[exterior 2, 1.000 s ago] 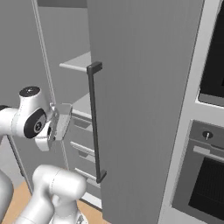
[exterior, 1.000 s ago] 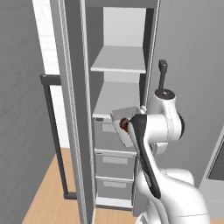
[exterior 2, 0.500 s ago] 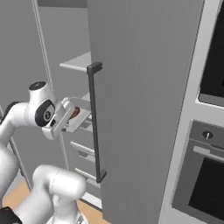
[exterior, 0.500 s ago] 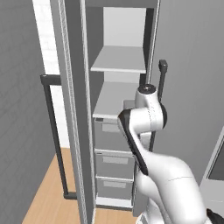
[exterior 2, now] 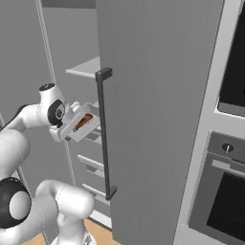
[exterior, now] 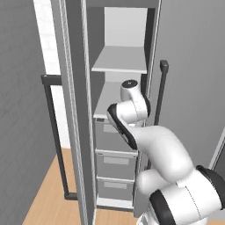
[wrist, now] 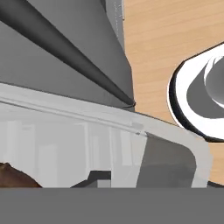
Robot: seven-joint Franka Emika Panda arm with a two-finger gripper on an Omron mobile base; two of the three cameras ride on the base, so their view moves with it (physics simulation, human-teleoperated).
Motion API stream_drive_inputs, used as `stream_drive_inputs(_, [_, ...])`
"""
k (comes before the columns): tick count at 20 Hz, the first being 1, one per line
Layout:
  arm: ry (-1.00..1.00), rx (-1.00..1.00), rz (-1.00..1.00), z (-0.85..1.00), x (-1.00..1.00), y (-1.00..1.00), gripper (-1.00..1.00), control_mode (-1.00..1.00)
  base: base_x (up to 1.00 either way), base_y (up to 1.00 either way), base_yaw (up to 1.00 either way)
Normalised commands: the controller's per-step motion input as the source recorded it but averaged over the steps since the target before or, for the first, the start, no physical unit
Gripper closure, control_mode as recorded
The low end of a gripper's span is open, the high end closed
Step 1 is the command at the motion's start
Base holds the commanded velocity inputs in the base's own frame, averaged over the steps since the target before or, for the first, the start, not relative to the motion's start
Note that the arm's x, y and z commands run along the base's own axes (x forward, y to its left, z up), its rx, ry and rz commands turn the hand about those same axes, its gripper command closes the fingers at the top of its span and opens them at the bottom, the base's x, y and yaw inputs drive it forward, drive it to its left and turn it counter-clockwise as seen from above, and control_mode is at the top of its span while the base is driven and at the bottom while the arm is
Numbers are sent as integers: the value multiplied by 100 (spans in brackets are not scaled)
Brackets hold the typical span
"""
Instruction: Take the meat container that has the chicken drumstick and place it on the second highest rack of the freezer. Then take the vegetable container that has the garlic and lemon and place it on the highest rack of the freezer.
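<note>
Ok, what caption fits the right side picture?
Robot's tool carrying the drumstick tray toward the open freezer.

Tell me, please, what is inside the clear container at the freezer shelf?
The chicken drumstick lies in the meat container, reddish-brown through the clear wall. Its far end is clear of the freezer door handle, and the container's floor cannot be seen.

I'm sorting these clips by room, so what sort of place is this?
Most likely a rendered home kitchen: a tall grey freezer stands open with shelves and drawers, a built-in black oven sits beside it, and the floor is wood.
</note>
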Motion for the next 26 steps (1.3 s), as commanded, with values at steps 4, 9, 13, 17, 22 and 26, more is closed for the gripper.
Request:
stream_drive_inputs(4, [-9, -3, 0, -3, -17, 1, 100, -100, 0, 0, 0])
stream_drive_inputs(9, [-23, -3, 0, 0, -38, 0, 100, -100, 0, 0, 0])
stream_drive_inputs(13, [-17, 0, 0, 0, 10, -3, 100, -100, 0, 0, 0])
stream_drive_inputs(17, [-25, 0, 0, 0, -54, 0, 100, -100, 0, 0, 0])
stream_drive_inputs(22, [-12, 0, 1, 18, -18, -1, 100, -100, 0, 0, 0])
stream_drive_inputs(26, [0, 0, 0, 10, 38, -3, 100, -100, 0, 0, 0])
